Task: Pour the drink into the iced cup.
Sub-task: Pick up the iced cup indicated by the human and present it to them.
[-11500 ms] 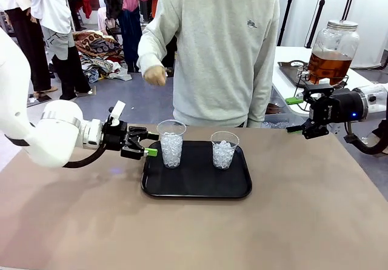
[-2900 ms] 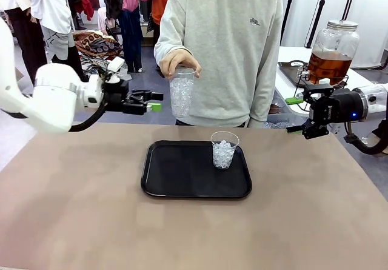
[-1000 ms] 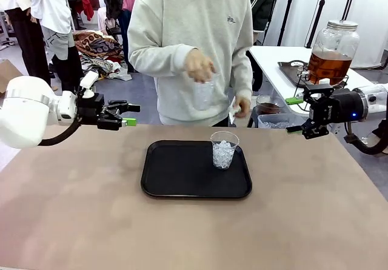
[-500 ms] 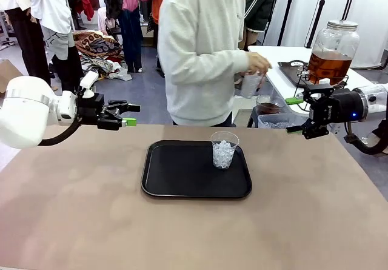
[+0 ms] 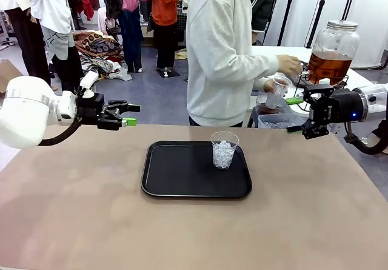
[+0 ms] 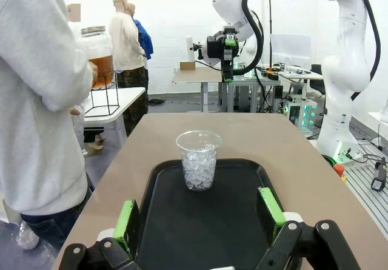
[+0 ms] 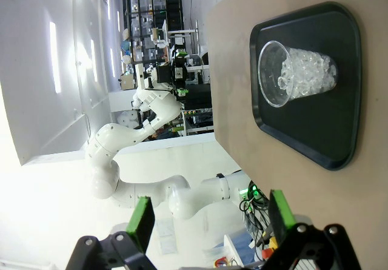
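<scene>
Beyond the table's far right corner, on a white side table point(image 5: 271, 53), the drink point(image 5: 327, 67) is seen as amber liquid filling the lower half of a big lidded glass jar point(image 5: 335, 36) raised on a wire stand point(image 5: 346, 79). A clear cup point(image 5: 277, 89) is held close to the jar by the person's hand point(image 5: 290, 68); whether ice lies in it cannot be told. The iced cup point(image 5: 224, 150) is stood upright toward the right of the black tray point(image 5: 176, 173) at the table's middle. Such a jar is judged heavy, smooth and breakable, so the drink would best be drawn low at the jar rather than tipped out, and the liquid will slosh easily. The cups are judged thin, light and easily crushed, and are best taken gently round the side wall below the rim. The left gripper point(image 5: 133, 114) is held over the table's left edge with fingers spread wide and nothing between them. The right gripper point(image 5: 292, 115) is likewise wide open and empty, poised just beside the clear cup and in front of the jar. The way to the jar is blocked by the person's arm and body, and the tray's raised rim must be cleared when a cup is lifted.
</scene>
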Controlling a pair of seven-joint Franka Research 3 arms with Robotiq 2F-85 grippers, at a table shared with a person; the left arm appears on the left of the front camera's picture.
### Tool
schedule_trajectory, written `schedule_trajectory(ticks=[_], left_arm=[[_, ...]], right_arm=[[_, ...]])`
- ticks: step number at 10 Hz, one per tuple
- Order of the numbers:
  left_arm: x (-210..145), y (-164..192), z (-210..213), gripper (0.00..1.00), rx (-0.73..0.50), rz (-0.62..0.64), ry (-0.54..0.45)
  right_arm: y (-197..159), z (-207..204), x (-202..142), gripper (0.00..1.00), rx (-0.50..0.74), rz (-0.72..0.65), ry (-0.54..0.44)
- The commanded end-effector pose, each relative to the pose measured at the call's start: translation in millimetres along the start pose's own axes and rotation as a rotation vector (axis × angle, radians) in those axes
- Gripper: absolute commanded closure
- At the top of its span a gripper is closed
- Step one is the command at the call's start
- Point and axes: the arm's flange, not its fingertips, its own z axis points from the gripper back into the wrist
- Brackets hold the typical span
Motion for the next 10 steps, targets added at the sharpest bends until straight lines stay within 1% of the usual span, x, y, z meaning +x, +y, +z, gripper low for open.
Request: schedule_trajectory(ticks=[1,10], left_arm=[[0.2,-1.8,0.6,0.00,0.010,0.001,-0.009],[0.2,-1.8,0.6,0.00,0.010,0.001,-0.009]], right_arm=[[1.2,-0.6,0.0,0.00,0.000,0.000,-0.005],[1.2,-0.6,0.0,0.00,0.000,0.000,-0.005]])
